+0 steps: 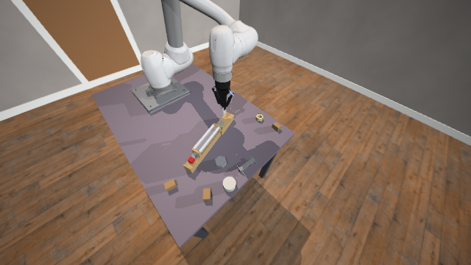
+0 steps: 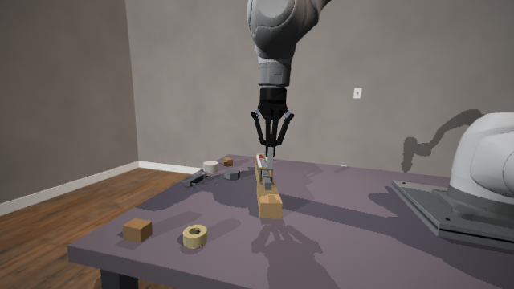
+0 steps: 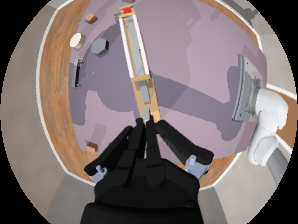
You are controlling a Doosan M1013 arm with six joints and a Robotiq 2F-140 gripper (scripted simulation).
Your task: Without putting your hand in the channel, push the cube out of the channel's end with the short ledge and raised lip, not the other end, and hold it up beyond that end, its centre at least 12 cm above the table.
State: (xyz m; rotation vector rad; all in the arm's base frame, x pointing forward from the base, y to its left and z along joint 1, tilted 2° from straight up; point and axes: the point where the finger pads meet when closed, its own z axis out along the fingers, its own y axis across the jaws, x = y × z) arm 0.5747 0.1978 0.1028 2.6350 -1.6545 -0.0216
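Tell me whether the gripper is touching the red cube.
Apart. The top view shows the gripper above the channel's far end, the red cube at the opposite end.

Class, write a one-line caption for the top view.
Closed gripper hovers over one end of the channel; red cube near the other.

Bare test room, likely a robot lab, plain grey walls with white skirting, plank wood floor, purple-topped table with arm base plate bolted on, small fixture on wall, possibly a socket
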